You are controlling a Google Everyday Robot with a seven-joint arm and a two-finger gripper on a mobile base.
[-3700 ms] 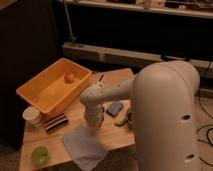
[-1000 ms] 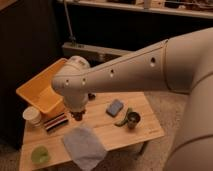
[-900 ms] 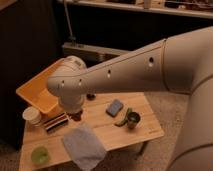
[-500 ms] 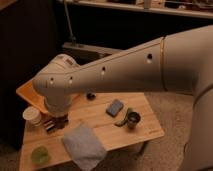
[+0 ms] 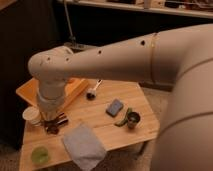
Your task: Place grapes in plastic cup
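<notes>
End effector (image 5: pixel 56 121): closed, pointing down from the wrist, well above the tabletop (image 5: pixel 102 131) and just to the right of the white cup (image 5: pixel 32 115). The arm crosses the whole scene above it.

Grapes (image 5: pixel 49 129): a dark red cluster directly under the end effector, just right of the white cup and hanging from its closed fingers.

Green cup (image 5: pixel 40 155): upright, in front of the white cup near the tabletop's front corner, apart from the grapes.

Grey cloth (image 5: pixel 83 145): in front and to the right of the white cup, overhanging the front edge.

Orange tray (image 5: pixel 29 92): just behind the white cup.

Blue-grey block (image 5: pixel 115 107) and metal cup (image 5: pixel 133 120): well to the right of the white cup.
</notes>
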